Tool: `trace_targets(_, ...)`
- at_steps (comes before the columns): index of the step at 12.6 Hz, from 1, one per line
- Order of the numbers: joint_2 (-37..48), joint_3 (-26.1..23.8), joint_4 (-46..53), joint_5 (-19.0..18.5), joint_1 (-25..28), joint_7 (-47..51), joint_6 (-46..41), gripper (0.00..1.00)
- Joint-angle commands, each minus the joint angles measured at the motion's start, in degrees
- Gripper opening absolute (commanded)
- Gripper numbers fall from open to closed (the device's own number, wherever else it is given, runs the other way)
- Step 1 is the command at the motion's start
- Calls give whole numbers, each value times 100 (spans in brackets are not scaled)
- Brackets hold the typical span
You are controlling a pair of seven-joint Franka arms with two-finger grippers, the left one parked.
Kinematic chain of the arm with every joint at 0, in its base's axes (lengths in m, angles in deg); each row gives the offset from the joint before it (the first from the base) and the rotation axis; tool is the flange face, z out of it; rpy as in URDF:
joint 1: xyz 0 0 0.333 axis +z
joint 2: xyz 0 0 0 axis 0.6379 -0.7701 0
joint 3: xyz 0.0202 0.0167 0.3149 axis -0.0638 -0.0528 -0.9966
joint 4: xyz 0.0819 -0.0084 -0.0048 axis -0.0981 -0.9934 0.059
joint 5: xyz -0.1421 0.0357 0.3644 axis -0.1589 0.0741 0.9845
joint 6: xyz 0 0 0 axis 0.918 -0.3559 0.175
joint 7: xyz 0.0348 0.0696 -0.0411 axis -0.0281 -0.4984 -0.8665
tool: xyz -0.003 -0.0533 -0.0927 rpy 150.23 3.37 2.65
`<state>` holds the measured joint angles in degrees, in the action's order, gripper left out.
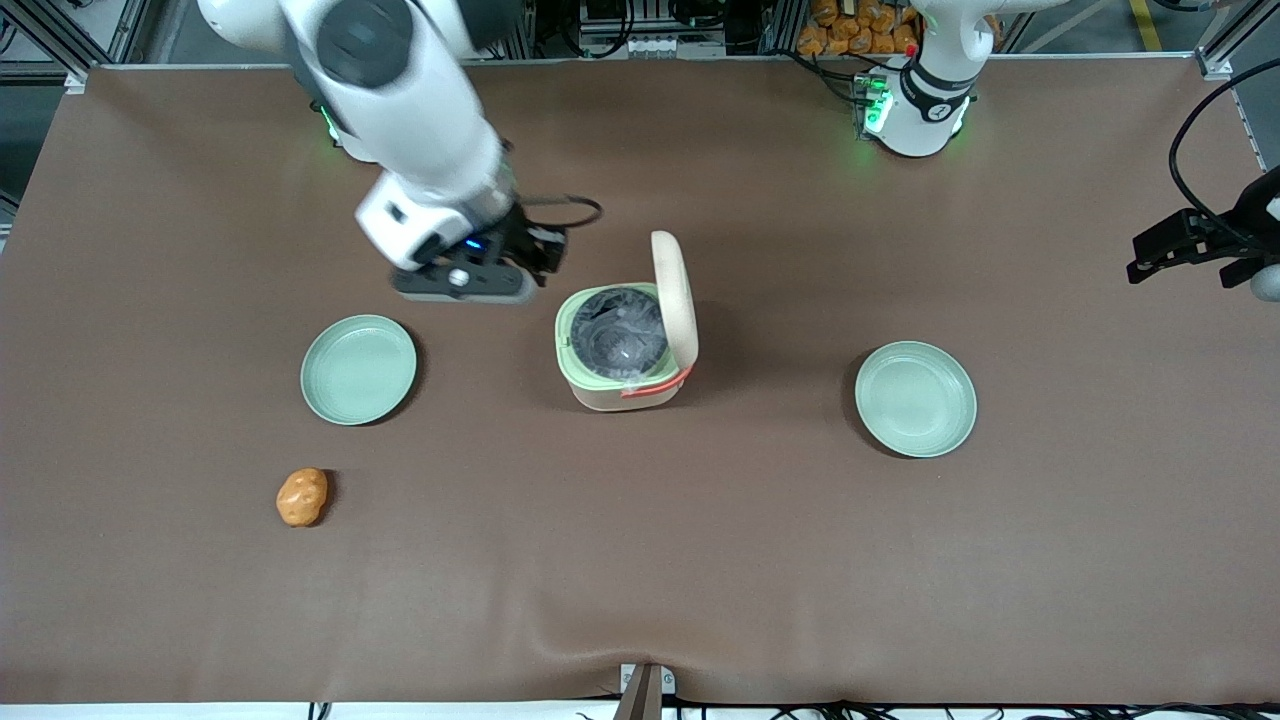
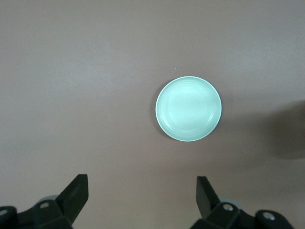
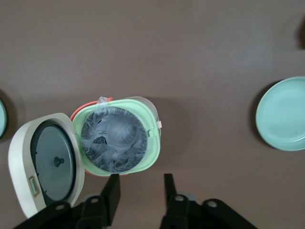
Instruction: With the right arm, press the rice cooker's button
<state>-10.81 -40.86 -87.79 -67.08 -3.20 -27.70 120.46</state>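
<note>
The rice cooker (image 1: 612,385) is a small cream rounded cube standing mid-table. Its lid (image 1: 672,295) stands open, showing the pale green rim and the dark grey inner pot (image 1: 620,330). A thin orange-red handle (image 1: 655,385) lies on the side nearest the front camera. The right arm's gripper (image 1: 530,255) hovers beside the cooker, a little farther from the front camera and toward the working arm's end. In the right wrist view the gripper (image 3: 141,188) is open and empty, one finger (image 3: 113,191) just outside the cooker (image 3: 116,140) rim, touching nothing. The lid (image 3: 45,162) shows there too.
A round pale green plate (image 1: 358,368) lies toward the working arm's end and another (image 1: 915,398) toward the parked arm's end; the latter shows in the left wrist view (image 2: 188,109). Both plates show in part in the right wrist view. An orange potato-like lump (image 1: 302,497) lies nearer the front camera.
</note>
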Motion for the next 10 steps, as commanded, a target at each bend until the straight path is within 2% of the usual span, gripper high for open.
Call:
trace_targets(1,561,14,-66,79,-504,-642,-600,100)
trace_targets(4,1071,75,-170,70,-1268,-1854,-1330,100)
trace_targets(5,1221,84,-267,62,-1471,-1970,-1524,100)
trace_targets(6,1379,84,-407,-51,-1690,-2189,-1613,100)
trace_targets(8,1686,84,-723,-533,-1885,-2891,-1587,100)
trace_targets(10,1941,84,-1083,-597,-2279,-3252,-1526,100)
